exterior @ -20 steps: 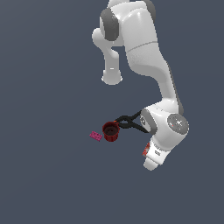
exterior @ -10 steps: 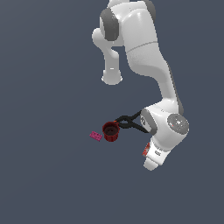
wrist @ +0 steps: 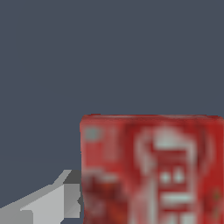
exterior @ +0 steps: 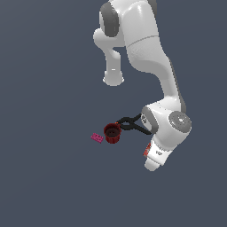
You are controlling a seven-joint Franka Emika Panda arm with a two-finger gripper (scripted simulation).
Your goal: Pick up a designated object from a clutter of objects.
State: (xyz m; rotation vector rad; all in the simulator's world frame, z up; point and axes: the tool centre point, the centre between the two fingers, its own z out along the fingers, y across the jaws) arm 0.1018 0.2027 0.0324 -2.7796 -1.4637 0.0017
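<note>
The arm is bent low over the floor, its wrist and hand covering nearly all of the red box (exterior: 146, 150); in the exterior view only a thin red sliver of it shows at the edge of the white hand. The box lies on the exterior view's right of the dark red cup (exterior: 112, 133), with the black clamp (exterior: 131, 124) stretched between the cup and the arm. The tiny pink brick (exterior: 97, 138) sits just beside the cup on its other side, apart from the box.

The wrist view supplies what the exterior view withholds: the box face (wrist: 151, 168) fills the near field, red with white lettering, blurred, its upper edge straight and level. One grey finger (wrist: 52, 203) shows just beside the box's side edge; I cannot tell whether it touches. The opposite finger is out of frame, so I cannot tell whether the gripper (exterior: 151, 165) is spread or closed on the box. The exterior view hides the fingertips behind the hand, and the wrist view shows none of the clutter.

Judgement on handling: the box looks like a light, stiff carton with flat parallel sides, and smooth printed faces that may slide under weak pressure. The best hold appears to be across its two opposite side edges, near mid-length, so it does not pivot when lifted
</note>
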